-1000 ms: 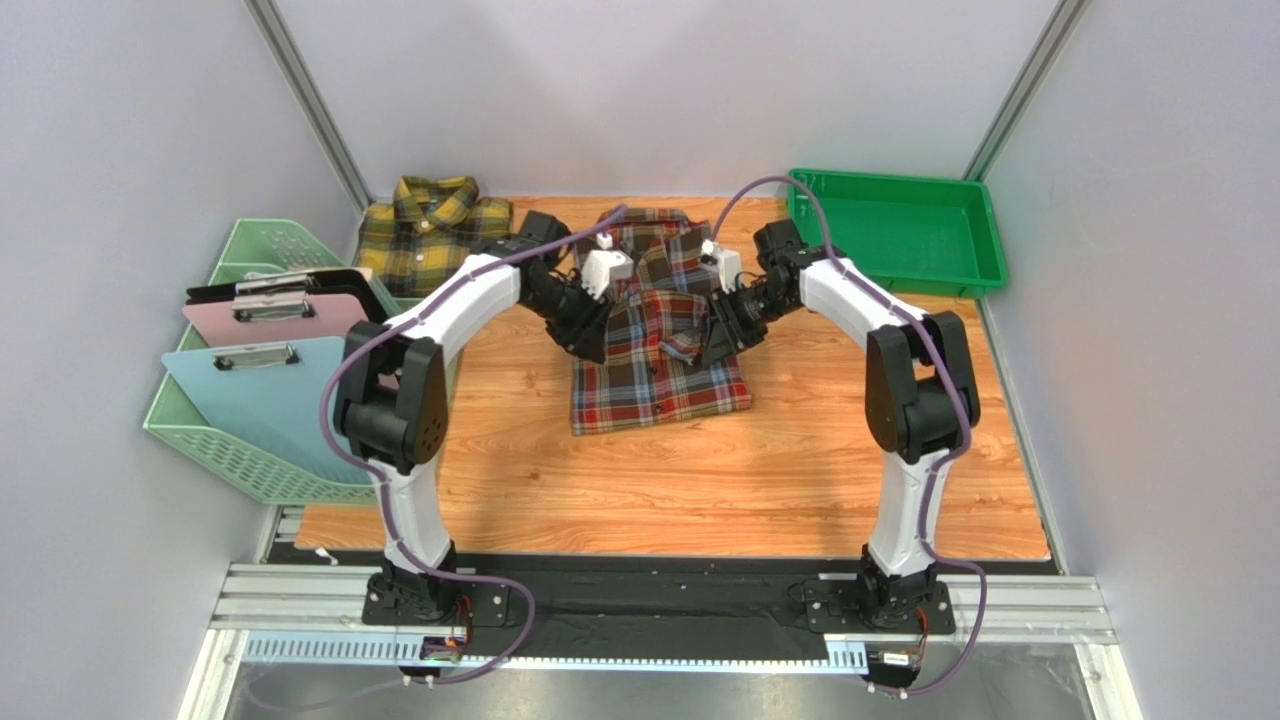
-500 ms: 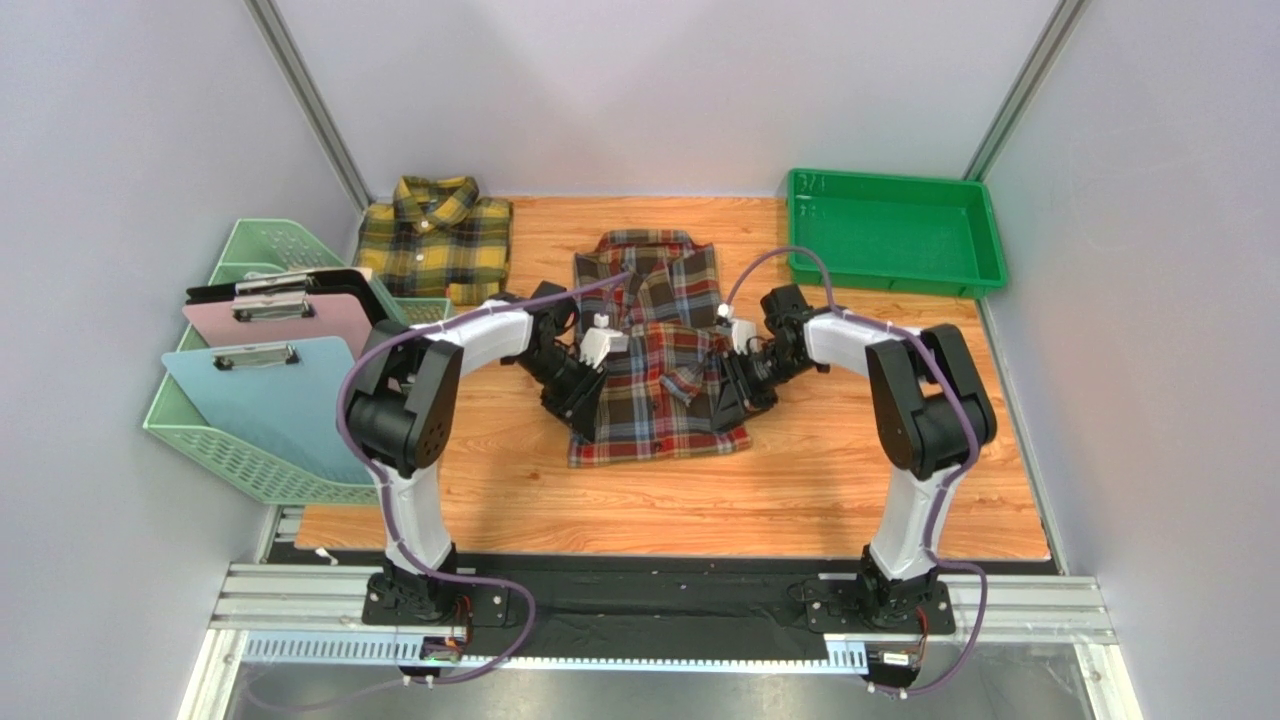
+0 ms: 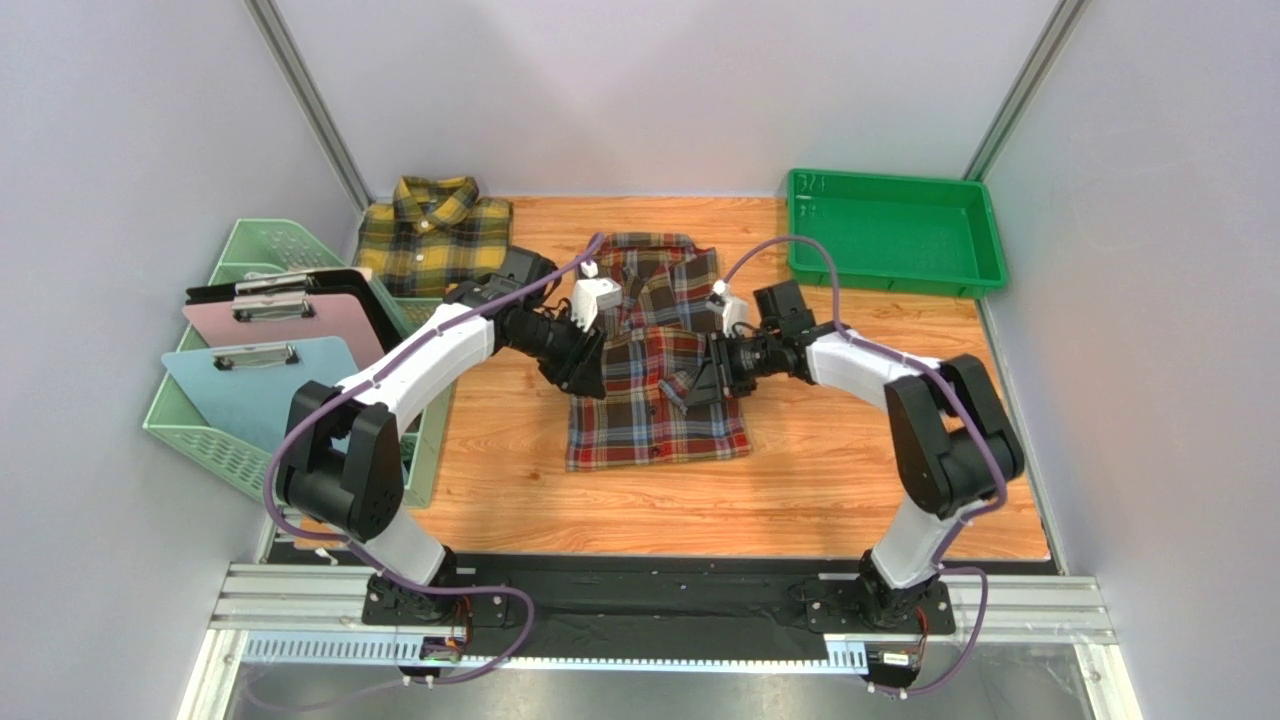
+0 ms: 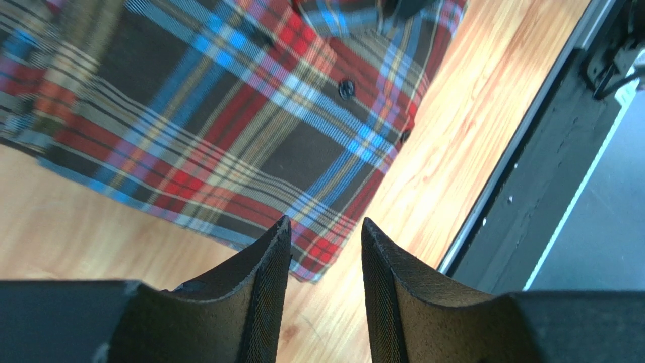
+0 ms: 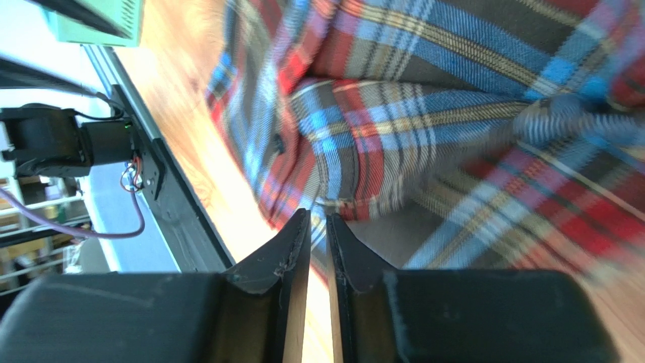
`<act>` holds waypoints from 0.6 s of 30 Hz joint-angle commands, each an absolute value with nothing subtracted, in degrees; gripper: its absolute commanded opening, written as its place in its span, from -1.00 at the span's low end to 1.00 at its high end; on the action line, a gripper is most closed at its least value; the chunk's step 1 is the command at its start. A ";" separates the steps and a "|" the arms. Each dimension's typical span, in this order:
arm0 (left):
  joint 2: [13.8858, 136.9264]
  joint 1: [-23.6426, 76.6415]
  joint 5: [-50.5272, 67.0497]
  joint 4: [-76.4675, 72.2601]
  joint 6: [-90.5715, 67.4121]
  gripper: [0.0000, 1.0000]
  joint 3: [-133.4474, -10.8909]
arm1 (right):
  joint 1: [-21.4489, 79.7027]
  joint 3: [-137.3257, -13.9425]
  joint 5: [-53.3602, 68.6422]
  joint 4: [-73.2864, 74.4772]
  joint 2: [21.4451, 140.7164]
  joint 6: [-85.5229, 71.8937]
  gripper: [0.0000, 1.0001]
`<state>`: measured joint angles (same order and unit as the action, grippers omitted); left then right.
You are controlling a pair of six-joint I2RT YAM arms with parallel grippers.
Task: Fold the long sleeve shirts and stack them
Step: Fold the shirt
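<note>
Shirt (image 3: 657, 398), red plaid, lies just beyond left fingers (image 4: 257, 287) and right fingers (image 5: 284, 257).

A wooden tabletop (image 3: 781, 495) fills the floor of a cell with pale grey walls (image 3: 661, 90). 1 green tray (image 3: 899, 233) sits on its far right corner. A mint-green basket (image 3: 248, 458) stands against its left edge, holding 3 clipboards: pink (image 3: 286, 323), blue (image 3: 256, 398) and black (image 3: 353, 279). A black strip (image 3: 661, 593) runs along its near edge.
</note>
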<state>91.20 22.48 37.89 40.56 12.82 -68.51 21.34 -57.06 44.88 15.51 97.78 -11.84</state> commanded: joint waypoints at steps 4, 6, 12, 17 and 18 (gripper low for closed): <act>89.91 20.57 39.90 37.97 10.72 -0.08 -74.27 | 22.24 -57.83 43.77 8.96 102.48 -17.14 -0.68; 89.91 20.22 39.99 38.14 10.72 -0.08 -74.44 | 22.15 -57.57 44.12 9.40 101.96 -16.53 -0.69; 88.51 19.86 40.95 37.62 11.34 -0.08 -72.16 | 21.18 -52.40 43.68 14.94 93.26 -14.15 -0.74; 89.21 19.86 41.92 36.56 10.20 -0.08 -72.16 | 21.18 -49.04 41.14 12.05 92.62 -16.78 -0.75; 89.47 19.86 42.01 36.48 10.20 -0.08 -72.25 | 21.18 -49.30 40.87 11.43 93.77 -17.31 -0.74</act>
<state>90.85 20.10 39.64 38.30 11.53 -72.03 21.39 -50.06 43.16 14.04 92.29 -15.33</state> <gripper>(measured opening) 0.459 0.129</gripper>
